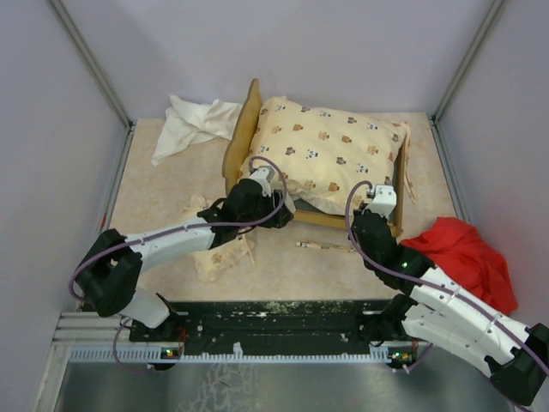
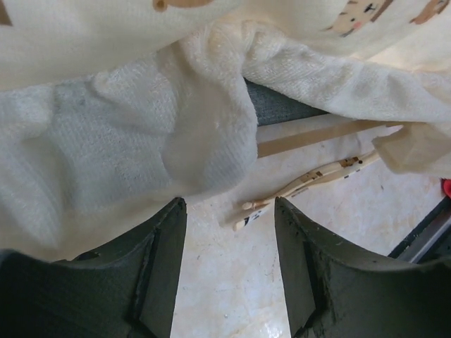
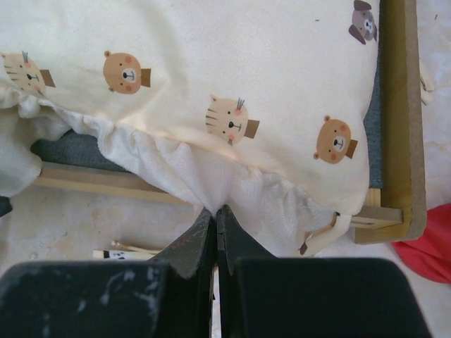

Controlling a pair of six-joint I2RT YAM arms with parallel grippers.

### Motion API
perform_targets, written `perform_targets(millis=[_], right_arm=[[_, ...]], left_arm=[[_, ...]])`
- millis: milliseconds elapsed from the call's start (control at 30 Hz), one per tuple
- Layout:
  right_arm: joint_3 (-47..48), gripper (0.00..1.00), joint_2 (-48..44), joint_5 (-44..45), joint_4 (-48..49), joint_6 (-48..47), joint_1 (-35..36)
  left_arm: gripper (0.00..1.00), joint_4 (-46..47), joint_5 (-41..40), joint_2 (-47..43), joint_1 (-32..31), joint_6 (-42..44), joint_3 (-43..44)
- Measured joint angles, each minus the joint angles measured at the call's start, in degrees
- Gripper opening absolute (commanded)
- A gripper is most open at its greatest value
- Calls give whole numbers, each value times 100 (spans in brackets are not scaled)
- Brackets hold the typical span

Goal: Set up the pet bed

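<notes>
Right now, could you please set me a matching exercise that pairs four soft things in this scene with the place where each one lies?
Things:
1. animal-print cushion
2. white cloth
3. red cloth
4. small pillow

Places:
A. on the table, partly under the left arm
B. far left, beside the headboard
C. in the bed frame
D. near right, beside the right arm

Pairs: 1-C, 2-B, 3-D, 4-A.
</notes>
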Motion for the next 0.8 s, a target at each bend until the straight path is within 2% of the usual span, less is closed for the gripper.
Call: perform_targets(millis=[67,100,233,300,800], right_arm=[[0,0,0,-59,13,-4,0],[0,0,0,-90,35,-7,0],[-2,0,0,-83,68,-28,0],[-2,0,0,-33,57,-28,0],[-2,0,-59,278,-44,-24,-2]], left_arm=[[55,90,-28,214,-4,-15,68],[49,116,-61,319,-4,-15,120],[10,101,-280,579,-11,-31,251],[0,59,-420,595,-15,-7,251],[0,-304,-815,-225,-15,160,-55]])
